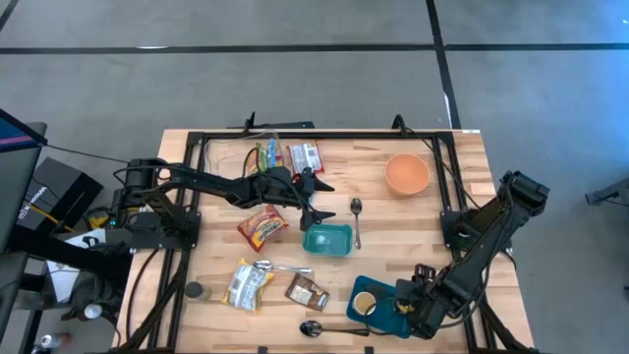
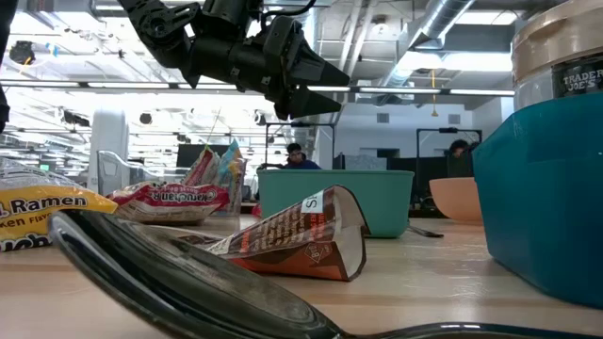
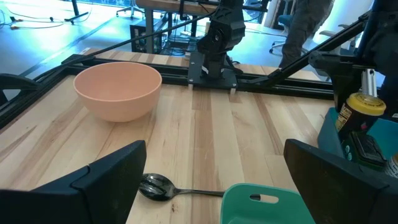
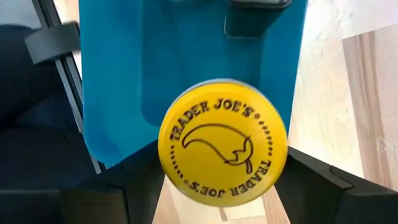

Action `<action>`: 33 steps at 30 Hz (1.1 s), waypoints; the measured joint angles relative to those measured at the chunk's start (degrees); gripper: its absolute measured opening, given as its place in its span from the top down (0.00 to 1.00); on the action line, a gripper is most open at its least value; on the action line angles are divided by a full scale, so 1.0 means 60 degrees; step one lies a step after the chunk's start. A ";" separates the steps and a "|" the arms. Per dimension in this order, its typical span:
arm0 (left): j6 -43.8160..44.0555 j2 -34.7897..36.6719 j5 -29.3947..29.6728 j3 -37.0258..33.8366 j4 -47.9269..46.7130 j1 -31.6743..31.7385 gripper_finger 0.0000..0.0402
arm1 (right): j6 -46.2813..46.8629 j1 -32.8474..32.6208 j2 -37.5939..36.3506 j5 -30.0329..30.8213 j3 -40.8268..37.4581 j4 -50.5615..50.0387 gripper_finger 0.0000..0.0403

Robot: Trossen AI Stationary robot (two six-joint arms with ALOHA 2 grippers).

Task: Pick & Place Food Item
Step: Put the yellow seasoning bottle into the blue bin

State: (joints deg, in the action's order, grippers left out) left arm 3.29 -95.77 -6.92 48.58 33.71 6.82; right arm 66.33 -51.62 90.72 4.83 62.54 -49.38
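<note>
Main risk: the jar [image 4: 222, 147] w/ the yellow lid tips or drags if the right hand [image 1: 421, 307] moves off while a finger is touching it; it stands upright in the blue bin [image 1: 378, 300] at the near right of the table [image 1: 472, 187], and from the right wrist view the lid sits right between the dark fingers, so clearance looks slim on both sides; can't tell if either finger touches. Right hand spread around the jar, not visibly pinching it; jar looks placed, not carried.

Second risk: left hand [image 1: 313, 200] hovers spread wide, nothing in it, just above the green bin [image 1: 327, 239] mid-table; a careless drop could clip the bin rim or the spoon [image 1: 356, 218] beside it.

Jar vs hands: directly under and between the right fingers; well apart from the left hand.
</note>
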 joint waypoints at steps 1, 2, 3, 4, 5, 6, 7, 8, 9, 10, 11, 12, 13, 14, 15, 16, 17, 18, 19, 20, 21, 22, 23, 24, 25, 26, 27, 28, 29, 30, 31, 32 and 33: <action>0.0000 0.0000 -0.0002 0.0002 0.0000 -0.0002 0.07 | -0.0027 0.0000 0.0000 -0.0029 0.0000 -0.0014 0.34; 0.0000 0.0000 -0.0002 0.0000 0.0000 0.0000 0.07 | -0.0038 0.0000 0.0000 -0.0056 0.0000 -0.0023 0.34; 0.0001 0.0000 -0.0001 0.0000 0.0000 -0.0002 0.07 | -0.0056 0.0000 0.0000 -0.0056 0.0000 -0.0030 0.34; 0.0000 0.0000 -0.0002 0.0000 0.0000 -0.0002 0.07 | -0.0056 0.0000 -0.0003 -0.0059 0.0000 -0.0053 0.34; 0.0000 0.0000 -0.0001 0.0000 0.0000 -0.0001 0.07 | -0.0056 0.0000 -0.0020 -0.0056 0.0000 -0.0080 0.34; 0.0000 0.0000 -0.0002 0.0000 0.0000 -0.0002 0.07 | -0.0056 0.0000 -0.0057 -0.0059 0.0000 -0.0103 0.34; 0.0000 0.0000 -0.0002 0.0000 0.0000 0.0001 0.07 | -0.0056 0.0000 -0.0106 -0.0057 0.0000 -0.0127 0.34; 0.0000 0.0000 0.0001 0.0002 0.0000 0.0001 0.07 | -0.0056 0.0000 -0.0157 -0.0057 0.0000 -0.0146 0.34; 0.0003 0.0000 0.0001 0.0000 0.0000 -0.0002 0.07 | -0.0054 0.0000 -0.0197 -0.0051 0.0000 -0.0167 0.34; 0.0003 0.0000 -0.0002 0.0001 0.0000 0.0000 0.07 | -0.0056 0.0000 -0.0234 -0.0048 0.0000 -0.0197 0.34; 0.0001 0.0000 -0.0001 0.0002 0.0000 -0.0002 0.07 | -0.0054 0.0000 -0.0275 -0.0045 0.0000 -0.0205 0.34; 0.0001 0.0000 -0.0001 0.0001 0.0000 -0.0001 0.07 | -0.0053 0.0000 -0.0328 -0.0041 0.0000 -0.0203 0.34; 0.0002 0.0000 0.0001 0.0000 0.0000 0.0000 0.07 | -0.0056 0.0000 -0.0365 -0.0037 0.0000 -0.0211 0.34; 0.0002 0.0000 -0.0001 0.0000 0.0000 -0.0001 0.07 | -0.0056 0.0000 -0.0400 -0.0026 0.0000 -0.0247 0.34; 0.0000 0.0000 -0.0001 0.0000 0.0000 -0.0001 0.07 | -0.0056 -0.0003 -0.0428 -0.0016 0.0000 -0.0305 0.34; 0.0001 0.0000 0.0000 0.0000 0.0000 0.0000 0.07 | -0.0055 -0.0007 -0.0466 -0.0016 0.0000 -0.0373 0.34; 0.0002 0.0000 -0.0002 0.0000 0.0000 -0.0001 0.07 | -0.0052 -0.0007 -0.0506 -0.0012 0.0000 -0.0443 0.34; 0.0003 0.0000 -0.0002 0.0000 0.0000 0.0001 0.07 | -0.0052 -0.0007 -0.0549 0.0003 0.0000 -0.0519 0.34; 0.0000 0.0000 -0.0001 0.0000 0.0000 0.0001 0.07 | -0.0052 -0.0007 -0.0595 0.0029 0.0000 -0.0611 0.34; 0.0001 0.0000 -0.0002 0.0000 0.0000 0.0001 0.07 | -0.0040 -0.0007 -0.0643 0.0060 0.0000 -0.0673 0.34; 0.0000 0.0000 -0.0002 0.0003 0.0000 -0.0002 0.07 | 0.0018 -0.0007 -0.0697 0.0091 0.0000 -0.0729 0.34; 0.0002 0.0000 -0.0002 0.0000 0.0000 -0.0002 0.07 | 0.0100 -0.0007 -0.0754 0.0097 0.0000 -0.0788 0.34; 0.0000 0.0000 -0.0002 0.0000 0.0000 -0.0001 0.07 | 0.0173 -0.0007 -0.0812 0.0101 0.0000 -0.0824 0.34; 0.0000 0.0000 0.0000 0.0002 0.0000 -0.0001 0.07 | 0.0209 -0.0010 -0.0875 0.0101 0.0000 -0.0832 0.34; 0.0000 0.0000 0.0000 0.0000 0.0000 0.0001 0.07 | 0.0245 -0.0021 -0.0935 0.0112 0.0000 -0.0846 0.34; 0.0000 0.0000 -0.0001 0.0003 0.0000 0.0001 0.07 | 0.0272 -0.0032 -0.0989 0.0149 0.0000 -0.0868 0.34; 0.0001 0.0000 -0.0002 0.0000 0.0000 -0.0002 0.07 | 0.0287 -0.0057 -0.1041 0.0189 0.0000 -0.0914 0.34; 0.0001 0.0000 -0.0002 0.0001 0.0000 0.0000 0.07 | 0.0303 -0.0079 -0.1091 0.0243 0.0000 -0.0961 0.34; 0.0000 0.0000 0.0000 0.0002 0.0000 0.0000 0.07 | 0.0303 -0.0084 -0.1139 0.0307 0.0000 -0.0981 0.34; 0.0002 0.0000 -0.0002 0.0002 0.0000 -0.0001 0.07 | 0.0300 -0.0084 -0.1182 0.0350 0.0000 -0.0997 0.34; 0.0001 0.0000 -0.0002 0.0002 0.0000 0.0000 0.07 | 0.0303 -0.0091 -0.1225 0.0387 0.0000 -0.1044 0.34; 0.0000 0.0000 -0.0002 0.0000 0.0000 0.0001 0.07 | 0.0304 -0.0104 -0.1270 0.0428 0.0000 -0.1096 0.34; 0.0000 0.0000 -0.0002 0.0000 0.0000 -0.0002 0.07 | 0.0301 -0.0139 -0.1324 0.0465 0.0000 -0.1145 0.34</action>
State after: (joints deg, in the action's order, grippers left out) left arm 3.29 -95.77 -6.94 48.58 33.71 6.81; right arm 68.14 -52.45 82.78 7.62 62.54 -56.25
